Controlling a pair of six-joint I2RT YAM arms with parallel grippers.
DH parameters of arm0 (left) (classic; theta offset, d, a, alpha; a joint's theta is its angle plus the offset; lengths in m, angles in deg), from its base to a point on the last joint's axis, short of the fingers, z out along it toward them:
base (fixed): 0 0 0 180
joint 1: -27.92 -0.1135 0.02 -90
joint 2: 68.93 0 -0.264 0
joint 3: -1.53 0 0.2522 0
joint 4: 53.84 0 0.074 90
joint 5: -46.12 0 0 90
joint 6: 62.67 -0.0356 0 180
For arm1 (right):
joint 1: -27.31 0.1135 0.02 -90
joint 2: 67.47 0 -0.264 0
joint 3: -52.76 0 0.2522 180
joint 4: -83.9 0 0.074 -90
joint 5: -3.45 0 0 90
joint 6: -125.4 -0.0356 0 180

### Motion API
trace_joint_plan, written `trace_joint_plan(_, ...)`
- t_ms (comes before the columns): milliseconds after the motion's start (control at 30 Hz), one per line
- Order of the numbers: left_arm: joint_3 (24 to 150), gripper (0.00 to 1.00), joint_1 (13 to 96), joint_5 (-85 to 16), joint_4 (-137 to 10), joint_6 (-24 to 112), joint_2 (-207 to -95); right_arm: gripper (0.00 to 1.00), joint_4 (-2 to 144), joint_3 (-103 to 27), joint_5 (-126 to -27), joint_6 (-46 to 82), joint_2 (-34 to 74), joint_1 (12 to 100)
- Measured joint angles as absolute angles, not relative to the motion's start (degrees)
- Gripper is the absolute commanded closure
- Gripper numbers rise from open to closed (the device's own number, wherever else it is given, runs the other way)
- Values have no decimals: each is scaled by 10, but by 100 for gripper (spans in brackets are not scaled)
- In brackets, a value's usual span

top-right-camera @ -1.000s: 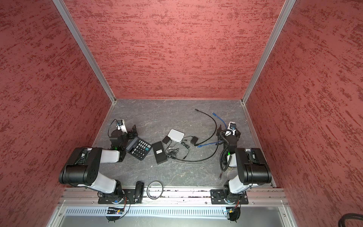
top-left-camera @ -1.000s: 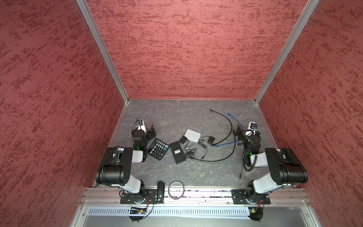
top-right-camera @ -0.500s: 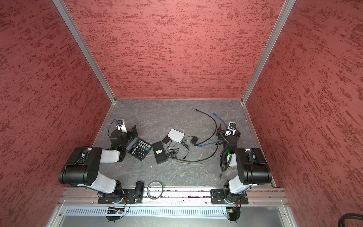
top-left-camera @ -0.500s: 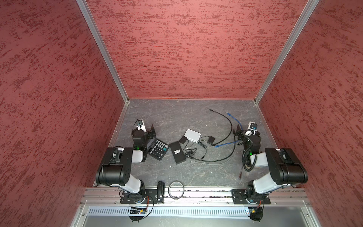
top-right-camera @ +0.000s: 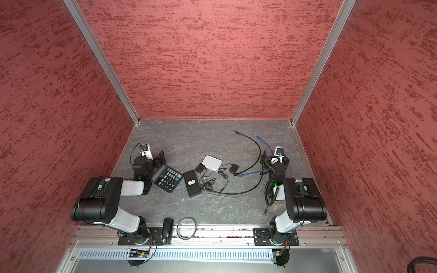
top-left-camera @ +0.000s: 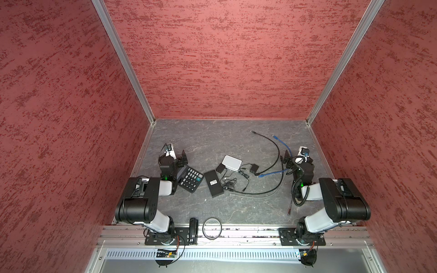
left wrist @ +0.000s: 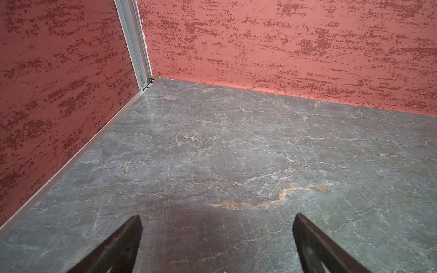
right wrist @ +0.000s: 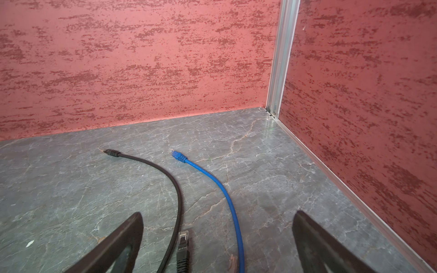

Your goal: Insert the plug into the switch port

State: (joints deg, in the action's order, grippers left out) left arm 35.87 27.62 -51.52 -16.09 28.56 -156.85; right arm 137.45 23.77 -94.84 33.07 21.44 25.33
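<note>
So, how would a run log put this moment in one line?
left gripper open, empty | right gripper open, over blue cable | switch untouched

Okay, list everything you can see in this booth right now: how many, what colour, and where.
switch: one, white, centre of the table
calculator: one, black, table's left side
flat box: one, black, between calculator and switch
small blocks: two, black, either side of the switch
thin wires: a tangle, black, in front of the switch
Ethernet cable: one, blue, right of the switch
round-plug cable: one, black, beside the blue cable
Ethernet plug: one, black, between those two cables
ring: one, dark, front rail
left gripper: one, black, open, over bare table
right gripper: one, black, open, over the cables
</note>
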Motion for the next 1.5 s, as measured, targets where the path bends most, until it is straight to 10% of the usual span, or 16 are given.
trace_joint_plan(633,567,0,316,-545,-600,387,-1436,1,869,47,-912,229,-11,274)
trace_joint_plan(1500,677,0,675,-592,-1116,782,-1496,7,584,10,-830,102,39,471)
